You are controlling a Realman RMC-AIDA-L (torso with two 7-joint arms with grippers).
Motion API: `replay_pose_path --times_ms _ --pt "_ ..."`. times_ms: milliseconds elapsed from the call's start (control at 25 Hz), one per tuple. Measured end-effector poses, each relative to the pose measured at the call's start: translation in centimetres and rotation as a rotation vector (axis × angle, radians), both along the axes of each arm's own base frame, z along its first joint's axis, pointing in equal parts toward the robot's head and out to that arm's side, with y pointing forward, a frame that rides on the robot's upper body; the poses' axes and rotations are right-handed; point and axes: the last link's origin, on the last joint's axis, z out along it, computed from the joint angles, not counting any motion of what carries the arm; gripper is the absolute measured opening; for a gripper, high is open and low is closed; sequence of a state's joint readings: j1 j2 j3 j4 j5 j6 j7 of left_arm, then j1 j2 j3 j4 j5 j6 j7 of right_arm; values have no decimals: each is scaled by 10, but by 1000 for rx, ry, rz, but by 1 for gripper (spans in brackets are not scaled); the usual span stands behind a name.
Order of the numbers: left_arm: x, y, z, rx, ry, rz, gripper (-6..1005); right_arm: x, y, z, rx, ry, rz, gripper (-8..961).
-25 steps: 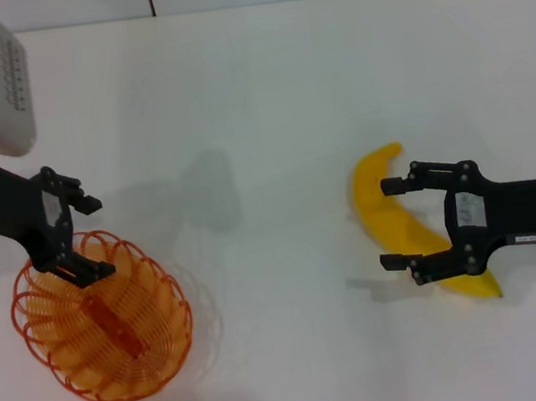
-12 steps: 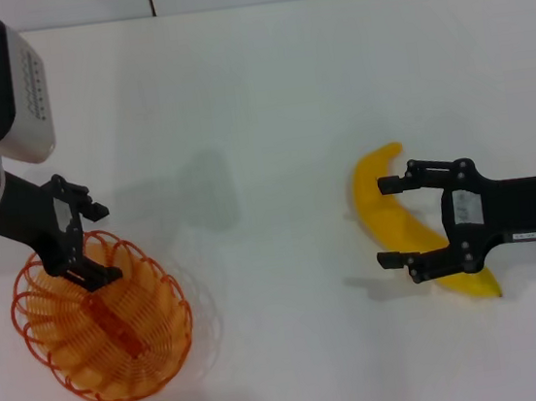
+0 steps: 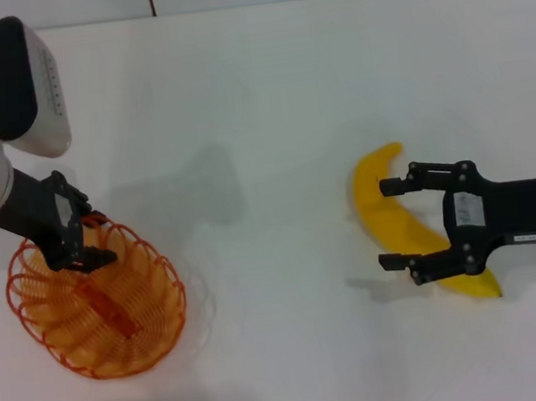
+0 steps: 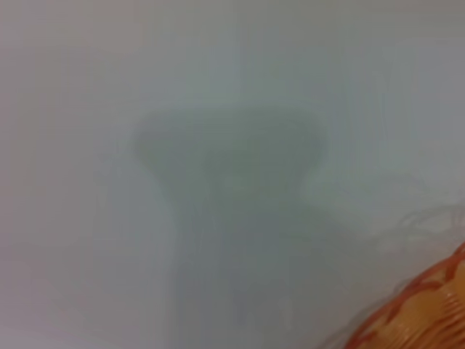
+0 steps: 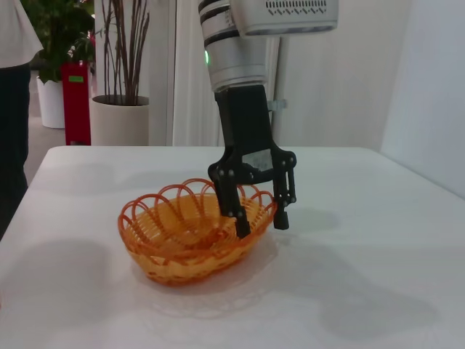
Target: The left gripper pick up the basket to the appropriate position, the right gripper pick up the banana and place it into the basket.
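The orange wire basket [image 3: 96, 310] sits at the near left of the white table; its edge also shows in the left wrist view [image 4: 429, 305]. My left gripper [image 3: 89, 242] comes down on the basket's far rim. In the right wrist view the left gripper [image 5: 262, 227] has one finger inside the basket [image 5: 182, 240] and one outside, closed in on the rim. The yellow banana [image 3: 373, 197] lies at the right. My right gripper [image 3: 385, 224] is open, low over the banana, with a finger on each side of it.
The white table [image 3: 267, 113] stretches between basket and banana. In the right wrist view, plant pots [image 5: 120, 120] and a person [image 5: 14, 109] stand beyond the table's far edge.
The left arm has come down a little and its fingers have narrowed onto the basket rim. The basket has shifted slightly away from me. The right gripper and banana have not moved.
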State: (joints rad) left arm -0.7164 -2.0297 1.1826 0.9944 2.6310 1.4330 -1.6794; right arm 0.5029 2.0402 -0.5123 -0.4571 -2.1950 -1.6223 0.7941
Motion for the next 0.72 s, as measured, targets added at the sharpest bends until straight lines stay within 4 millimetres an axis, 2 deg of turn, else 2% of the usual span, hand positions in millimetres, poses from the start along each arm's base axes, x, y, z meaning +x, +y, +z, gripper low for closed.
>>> replay_pose_path --times_ms 320,720 --pt "6 -2 -2 -25 4 -8 335 2 -1 0 3 -6 -8 891" --pt "16 -7 8 -33 1 -18 236 3 -1 1 5 -6 -12 890"
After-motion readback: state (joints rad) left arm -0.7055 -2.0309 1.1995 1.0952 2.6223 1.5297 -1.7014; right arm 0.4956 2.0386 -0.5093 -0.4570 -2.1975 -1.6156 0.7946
